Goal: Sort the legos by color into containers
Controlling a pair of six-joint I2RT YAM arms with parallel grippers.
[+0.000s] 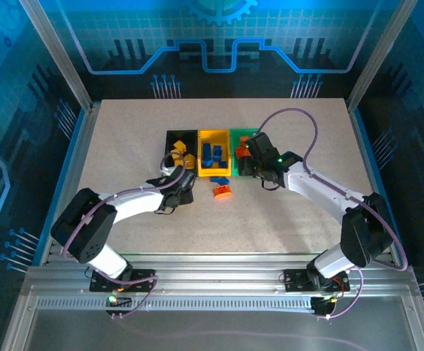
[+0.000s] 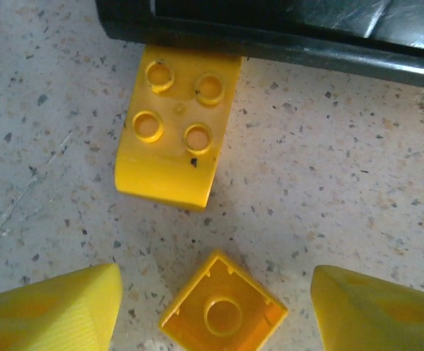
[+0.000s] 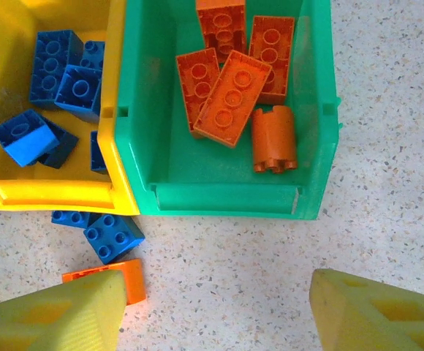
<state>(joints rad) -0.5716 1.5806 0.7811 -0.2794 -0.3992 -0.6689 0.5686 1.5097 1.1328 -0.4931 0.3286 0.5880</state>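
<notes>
The left tool (image 2: pixel 216 296) is held wide and empty, its yellow fingers (image 2: pixel 51 314) set either side of a small yellow brick (image 2: pixel 223 316) lying studs-down on the bench (image 2: pixel 343 183). Just beyond, a curved yellow brick (image 2: pixel 174 139) is seen touching the black bin (image 2: pixel 270 33). The right tool (image 3: pixel 216 300) is likewise spread wide and empty in front of the green bin (image 3: pixel 226 199), where orange bricks (image 3: pixel 234 95) are gathered beside the yellow bin (image 3: pixel 51 194). A loose orange brick (image 3: pixel 134 284) is half hidden by one finger, with loose blue bricks (image 3: pixel 113 235) close by. If the left tool is closed off-centre, the small brick could be skidded away or tipped. A blue brick could also be caught with the orange one and binned wrongly.
</notes>
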